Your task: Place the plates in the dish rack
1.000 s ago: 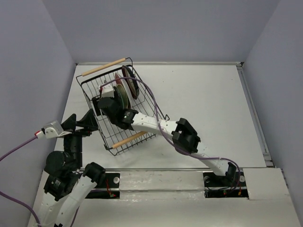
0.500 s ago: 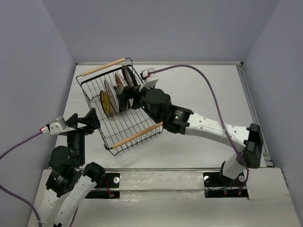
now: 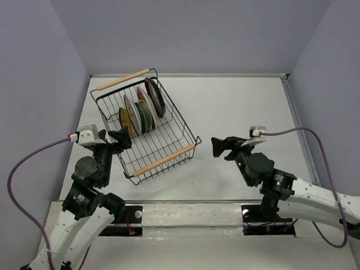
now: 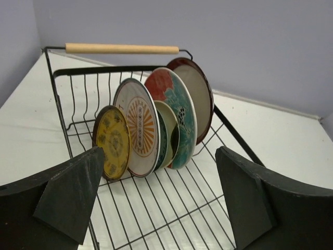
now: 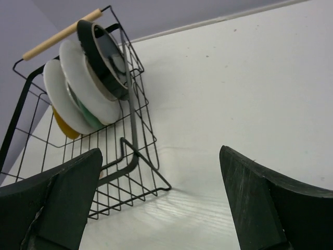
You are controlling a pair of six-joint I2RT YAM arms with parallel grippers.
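**Status.** No plate lies on the white table, so loading appears complete. The step in hand is judged to be a final check and withdrawal.

**Grippers.**
- The left gripper hovers at the near left rim of the rectangular black wire dish rack. Its fingers are spread wide and hold nothing.
- The right gripper sits over bare table, well apart from the rack on its right. Its fingers are also wide and empty.

**Procedure.** The left arm should back away from the rim along its own axis, not sideways. A sideways move could catch the wire and tip the row. The right arm needs no corrective move.

**Container contents.** Six plates stand on edge in a close row toward the end of the rack with the far wooden rod handle. From the left wrist view, front to back, they are:
1. small yellow patterned plate
2. white plate with orange sunburst
3. small teal-blue plate, mostly hidden
4. cream plate
5. red-and-teal floral plate
6. maroon-rimmed beige plate

The plates lean slightly toward the far handle. The half of the rack beside the near wooden rod handle holds nothing.
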